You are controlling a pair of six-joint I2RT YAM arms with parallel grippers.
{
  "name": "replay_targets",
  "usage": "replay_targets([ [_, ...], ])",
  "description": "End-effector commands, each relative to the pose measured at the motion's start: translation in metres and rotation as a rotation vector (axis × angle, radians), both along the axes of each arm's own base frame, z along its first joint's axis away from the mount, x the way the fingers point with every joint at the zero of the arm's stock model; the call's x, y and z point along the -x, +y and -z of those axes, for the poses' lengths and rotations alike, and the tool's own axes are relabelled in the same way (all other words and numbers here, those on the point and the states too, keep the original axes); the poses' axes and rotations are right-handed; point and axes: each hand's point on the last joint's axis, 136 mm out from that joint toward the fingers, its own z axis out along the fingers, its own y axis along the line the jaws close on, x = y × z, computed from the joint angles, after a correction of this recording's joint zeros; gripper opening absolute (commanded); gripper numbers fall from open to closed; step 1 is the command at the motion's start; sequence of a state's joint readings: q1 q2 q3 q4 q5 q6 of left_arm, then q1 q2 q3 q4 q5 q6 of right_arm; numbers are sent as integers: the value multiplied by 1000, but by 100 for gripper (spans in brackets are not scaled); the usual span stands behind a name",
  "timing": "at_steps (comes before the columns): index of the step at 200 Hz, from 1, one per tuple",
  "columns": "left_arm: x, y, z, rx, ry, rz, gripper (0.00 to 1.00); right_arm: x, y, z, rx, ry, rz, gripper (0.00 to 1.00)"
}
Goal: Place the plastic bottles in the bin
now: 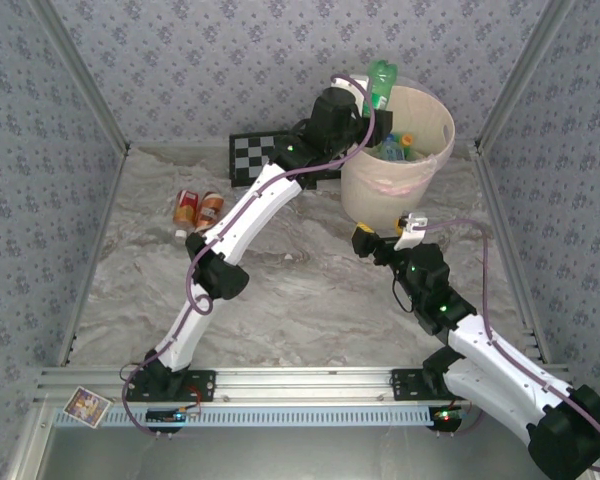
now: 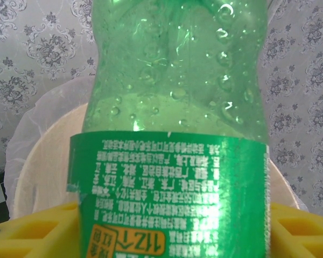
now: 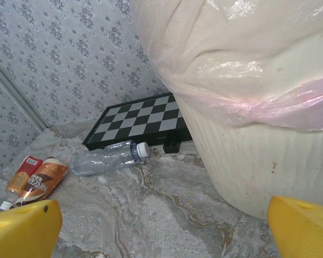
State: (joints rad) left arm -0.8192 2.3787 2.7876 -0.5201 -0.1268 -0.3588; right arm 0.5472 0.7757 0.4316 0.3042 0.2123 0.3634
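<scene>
Green plastic bottle (image 2: 172,107) sits pinched in your left claw (image 2: 172,236), up over the rim of the big round cream bin (image 1: 420,178). Your right claw (image 3: 161,231) is spread wide, low beside the bin wall. Two orange-labelled bottles (image 1: 198,208) and a clear plastic bottle (image 3: 110,157) lie on the marbled worktop (image 1: 300,290).

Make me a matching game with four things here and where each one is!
Things
1. green bottle
2. clear bottle
3. checkerboard
4. right gripper

Places
A. lying on its side on the table
B. open, low beside the bin
C. held by the left gripper at the bin's rim
D. flat by the back wall, behind the clear bottle

Pairs: 1-C, 2-A, 3-D, 4-B
</scene>
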Motion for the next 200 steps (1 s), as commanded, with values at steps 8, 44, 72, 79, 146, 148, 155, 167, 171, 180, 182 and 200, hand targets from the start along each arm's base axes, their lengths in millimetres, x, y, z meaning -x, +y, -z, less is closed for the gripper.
replay_targets([
  [8, 1, -2, -18, 30, -55, 3, 66, -1, -1, -4, -25, -14, 8, 100],
  [44, -4, 1, -16, 21, -64, -20, 90, -2, 0, -3, -22, -10, 4, 100],
  [72, -5, 1, -16, 18, -71, -26, 100, -2, -1, -3, -22, -10, 5, 100],
  [79, -4, 1, -17, 18, -72, -25, 100, -2, -1, -4, -23, -11, 6, 100],
  [146, -1, 3, -16, 3, -60, -17, 100, -2, 0, -2, -22, -6, 3, 100],
  [148, -1, 4, -16, 3, -60, -18, 100, -2, 0, -2, -21, -7, 2, 100],
  [155, -1, 4, -15, -7, -57, -19, 100, -3, 0, -2, -20, -6, 2, 100],
  [167, 0, 6, -11, -24, -48, -25, 100, -3, 0, -2, -21, -5, 2, 100],
  [171, 0, 7, -10, -30, -45, -28, 100, -3, 0, -2, -22, -5, 1, 100],
  [180, 0, 8, -9, -39, -42, -31, 100, -3, 0, -2, -21, -6, 2, 100],
  [182, 0, 9, -8, -42, -39, -31, 100, -3, 0, -1, -21, -5, 2, 100],
  [200, 2, 10, -6, -55, -31, -31, 100, -3, 0, -2, -23, -7, 1, 100],
])
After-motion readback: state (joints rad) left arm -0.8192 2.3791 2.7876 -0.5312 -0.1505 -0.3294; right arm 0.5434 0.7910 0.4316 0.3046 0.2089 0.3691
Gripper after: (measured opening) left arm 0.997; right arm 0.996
